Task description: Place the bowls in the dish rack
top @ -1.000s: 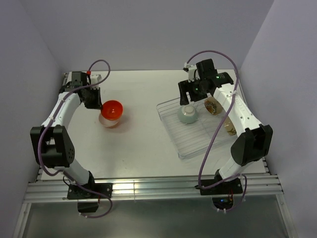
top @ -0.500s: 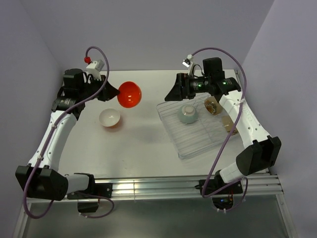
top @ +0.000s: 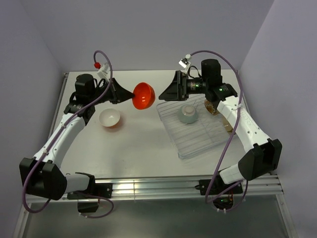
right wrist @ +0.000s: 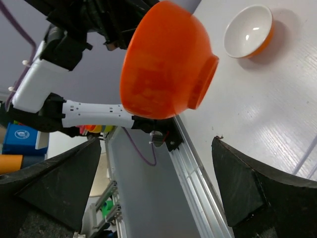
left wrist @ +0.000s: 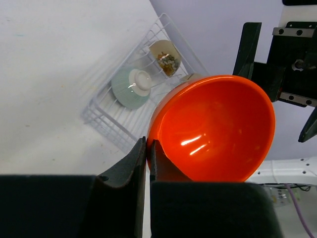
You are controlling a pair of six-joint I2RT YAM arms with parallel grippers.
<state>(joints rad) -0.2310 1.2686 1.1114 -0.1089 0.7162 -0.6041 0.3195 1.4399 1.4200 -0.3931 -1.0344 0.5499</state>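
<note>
My left gripper (top: 130, 94) is shut on the rim of an orange-red bowl (top: 143, 95) and holds it in the air, tilted, over the middle back of the table; the bowl also shows in the left wrist view (left wrist: 213, 129) and the right wrist view (right wrist: 166, 62). My right gripper (top: 168, 92) is open and empty, facing the held bowl from the right. A second orange bowl, white inside (top: 110, 118), sits on the table at the left. The clear dish rack (top: 198, 139) holds a mint green bowl (top: 187, 114) upside down and two cream bowls (top: 212, 105) at its right side.
The walls stand close on the left, back and right. The table's metal rail (top: 148, 188) runs along the near edge. The rack lies at an angle on the right half of the table.
My left gripper has lifted the orange-red bowl off the white-inside bowl and carried it right, toward the rack. My right gripper has swung up and left to face it.
</note>
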